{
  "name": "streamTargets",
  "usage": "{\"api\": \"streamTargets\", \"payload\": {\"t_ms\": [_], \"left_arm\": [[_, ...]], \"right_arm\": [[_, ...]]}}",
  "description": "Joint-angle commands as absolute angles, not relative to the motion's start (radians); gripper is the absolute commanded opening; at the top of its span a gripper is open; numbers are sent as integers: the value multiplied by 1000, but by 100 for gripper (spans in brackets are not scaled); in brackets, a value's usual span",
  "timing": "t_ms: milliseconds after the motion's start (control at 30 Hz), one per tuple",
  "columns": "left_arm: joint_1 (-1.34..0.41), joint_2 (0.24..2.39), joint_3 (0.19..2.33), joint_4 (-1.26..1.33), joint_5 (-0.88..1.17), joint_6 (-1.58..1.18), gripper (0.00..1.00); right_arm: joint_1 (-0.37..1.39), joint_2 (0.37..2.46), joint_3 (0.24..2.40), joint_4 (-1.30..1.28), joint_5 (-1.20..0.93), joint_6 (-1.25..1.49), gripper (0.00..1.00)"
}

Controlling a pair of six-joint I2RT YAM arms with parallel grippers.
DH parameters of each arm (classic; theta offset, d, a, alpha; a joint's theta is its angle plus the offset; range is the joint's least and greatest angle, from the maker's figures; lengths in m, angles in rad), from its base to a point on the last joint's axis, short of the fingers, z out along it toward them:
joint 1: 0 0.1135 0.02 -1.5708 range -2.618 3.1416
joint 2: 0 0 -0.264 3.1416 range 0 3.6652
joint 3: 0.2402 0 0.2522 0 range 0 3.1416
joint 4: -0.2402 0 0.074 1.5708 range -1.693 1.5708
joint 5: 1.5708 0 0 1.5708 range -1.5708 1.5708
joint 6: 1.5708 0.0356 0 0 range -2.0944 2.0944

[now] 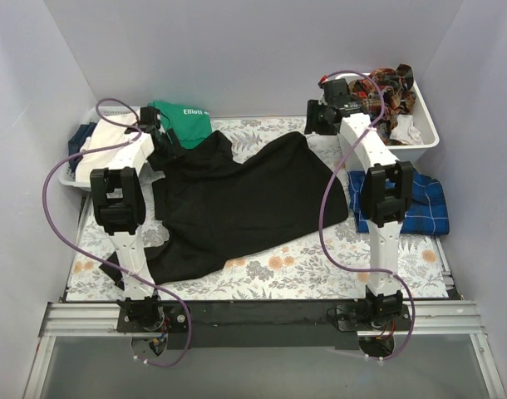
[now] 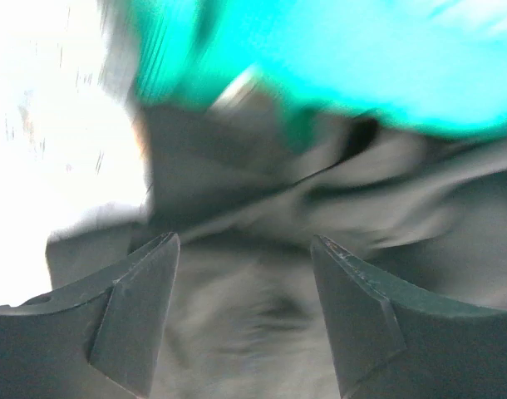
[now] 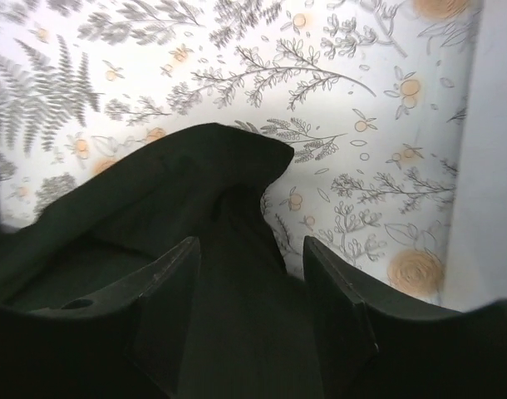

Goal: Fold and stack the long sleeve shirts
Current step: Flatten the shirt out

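Links: we see white shells along the left arm (image 1: 130,249) and the right arm (image 1: 385,245), behind each claw.
Joints: we see boxy black housings (image 1: 118,199) between those shells.
Cables: we see a purple cable (image 1: 44,195) trailing back from each claw.
Fingers: we see dark, flat, wedge-shaped fingers (image 2: 137,316) on the left gripper (image 2: 241,249) and the right gripper (image 3: 251,245).

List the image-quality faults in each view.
Left wrist: motion blur throughout, the green top smeared, the left edge blown out to white. Right wrist: sharp on the floral table cover, but the black shirt is a nearly featureless dark mass. Top external: evenly lit, in focus, soft shadows only.
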State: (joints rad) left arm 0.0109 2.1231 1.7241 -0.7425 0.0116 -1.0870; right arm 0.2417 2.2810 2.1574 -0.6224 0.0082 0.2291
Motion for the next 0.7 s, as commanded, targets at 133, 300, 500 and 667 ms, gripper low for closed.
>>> {"api": "streamTargets", "payload": {"t_ms": [133, 300, 500, 667], "left_arm": [[32, 2049, 1865, -661, 201, -1062, 71], [-21, 1945, 1717, -673, 227, -1046, 71], [-152, 1806, 1496, -641, 195, -1045, 72], [-183, 1776, 1387, -608, 207, -1084, 72]], "right_arm": [[253, 1920, 1860, -627, 9, 201, 61], [304, 1800, 1596, -730, 23, 186, 58], [417, 1674, 1290, -764, 61, 231, 56], [443, 1663, 1169, -721, 86, 281, 55]]}}
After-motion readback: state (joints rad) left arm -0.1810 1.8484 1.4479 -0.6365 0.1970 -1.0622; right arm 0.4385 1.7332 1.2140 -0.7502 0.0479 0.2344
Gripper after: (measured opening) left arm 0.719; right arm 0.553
